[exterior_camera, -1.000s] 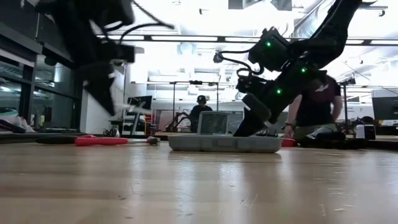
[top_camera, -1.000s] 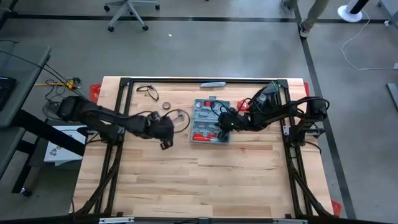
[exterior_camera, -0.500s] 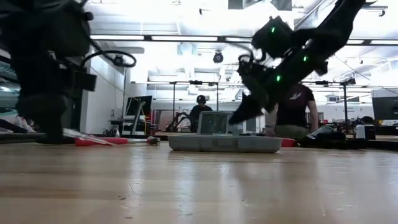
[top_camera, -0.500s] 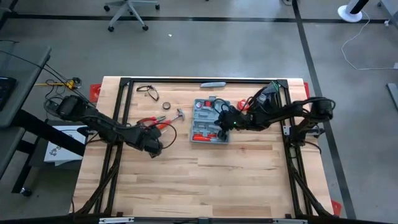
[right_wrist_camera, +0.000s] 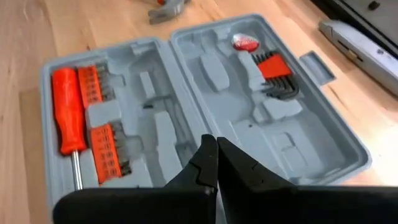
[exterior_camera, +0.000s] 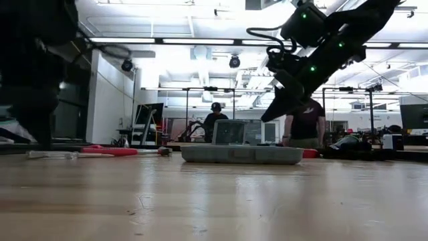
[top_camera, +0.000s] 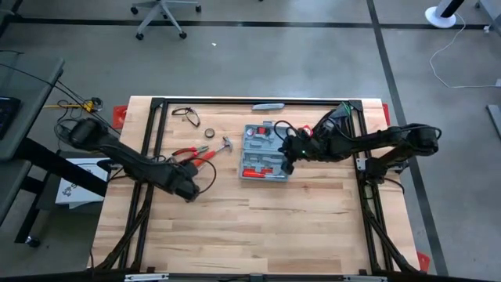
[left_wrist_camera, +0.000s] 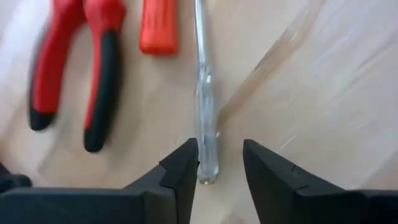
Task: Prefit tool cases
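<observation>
Blue-grey plastic forms the tool case [top_camera: 264, 151], which lies opened flat on the wooden worktop [top_camera: 258, 227], toward the far middle of the board. In the right wrist view its two moulded halves [right_wrist_camera: 205, 118] face up: a red-handled screwdriver [right_wrist_camera: 67, 118] and rows of orange bits [right_wrist_camera: 102, 124] sit in one half, a set of dark hex keys [right_wrist_camera: 277, 78] with a red holder in the other, and several recesses are bare. The right hand [top_camera: 288, 159] hangs just above the case's edge nearest its own arm, fingers pressed together and holding nothing; in the low view it [exterior_camera: 273, 112] is raised clear of the case [exterior_camera: 241, 154].

Beyond the case's other side lie a small hammer [top_camera: 226, 144], red-handled pliers [top_camera: 188, 154] and a clear-handled screwdriver [left_wrist_camera: 204, 124]. The left hand [top_camera: 188, 193] sits low at that screwdriver's handle end, its fingers [left_wrist_camera: 180, 171] parted narrowly with the clear handle between them; whether they touch it cannot be told. Pliers [left_wrist_camera: 74, 68] lie just beside that hand's line, near but apart from the screwdriver.

The near half of the worktop, on the side of both hands away from the case, is bare wood out to its front edge. A slim grey bar [top_camera: 268, 106] rests along the far edge.
</observation>
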Robot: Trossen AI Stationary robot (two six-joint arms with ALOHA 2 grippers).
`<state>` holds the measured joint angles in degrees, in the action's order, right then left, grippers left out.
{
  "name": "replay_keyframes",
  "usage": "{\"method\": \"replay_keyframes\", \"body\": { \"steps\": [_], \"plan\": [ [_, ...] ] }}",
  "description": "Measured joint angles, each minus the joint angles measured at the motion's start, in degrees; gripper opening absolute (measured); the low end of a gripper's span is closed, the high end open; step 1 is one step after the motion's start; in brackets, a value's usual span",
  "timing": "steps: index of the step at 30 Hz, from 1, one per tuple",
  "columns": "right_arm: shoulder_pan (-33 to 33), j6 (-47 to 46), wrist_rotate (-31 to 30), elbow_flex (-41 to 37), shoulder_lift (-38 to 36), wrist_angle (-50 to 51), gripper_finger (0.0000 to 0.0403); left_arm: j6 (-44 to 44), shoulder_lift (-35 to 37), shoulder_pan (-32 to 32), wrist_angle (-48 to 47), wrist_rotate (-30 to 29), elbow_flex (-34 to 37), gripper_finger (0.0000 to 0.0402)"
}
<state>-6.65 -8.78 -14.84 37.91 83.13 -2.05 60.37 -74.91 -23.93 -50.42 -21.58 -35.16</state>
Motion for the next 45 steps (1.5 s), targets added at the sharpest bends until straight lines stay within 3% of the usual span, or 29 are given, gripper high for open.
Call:
{"method": "replay_keyframes", "body": {
  "steps": [5,9,12,16,19,23,32,40,45],
  "plan": [
    [1.00,-0.15,-0.01,0.00,0.00,1.09,0.0000,-2.02,4.01,-0.27,1.40,-6.35,-2.37,0.0125],
    [1.65,-0.15,0.01,0.00,0.00,0.99,0.0000,-6.16,5.57,0.35,7.24,-15.66,-2.80,0.0125],
    [2.14,-0.69,-0.01,0.02,0.00,0.88,0.0000,-13.94,5.35,2.52,15.73,-20.55,-2.84,0.0126],
    [2.99,-1.69,-0.01,0.02,0.00,0.68,0.0000,-28.25,3.76,8.01,28.90,-20.13,-2.84,0.0126],
    [3.99,-2.97,0.01,0.02,0.00,0.68,0.0000,-37.96,1.56,13.08,37.44,-17.01,-2.84,0.0126],
    [5.86,-4.65,-0.01,0.04,0.00,0.80,0.0000,-46.50,-2.65,19.68,47.96,-7.73,-2.84,0.0126],
    [9.20,-7.10,-1.82,-0.43,0.11,-0.22,0.0000,-53.50,-14.43,28.04,64.97,11.94,-2.84,0.0126],
    [8.59,-11.76,-0.54,-5.62,2.36,-9.40,0.0000,-62.20,-21.91,30.37,59.40,21.80,-10.27,0.0126],
    [8.73,-15.18,1.51,-6.27,3.62,-10.36,0.0000,-66.90,-24.20,30.15,51.70,22.85,-16.05,0.0126]
  ]
}}
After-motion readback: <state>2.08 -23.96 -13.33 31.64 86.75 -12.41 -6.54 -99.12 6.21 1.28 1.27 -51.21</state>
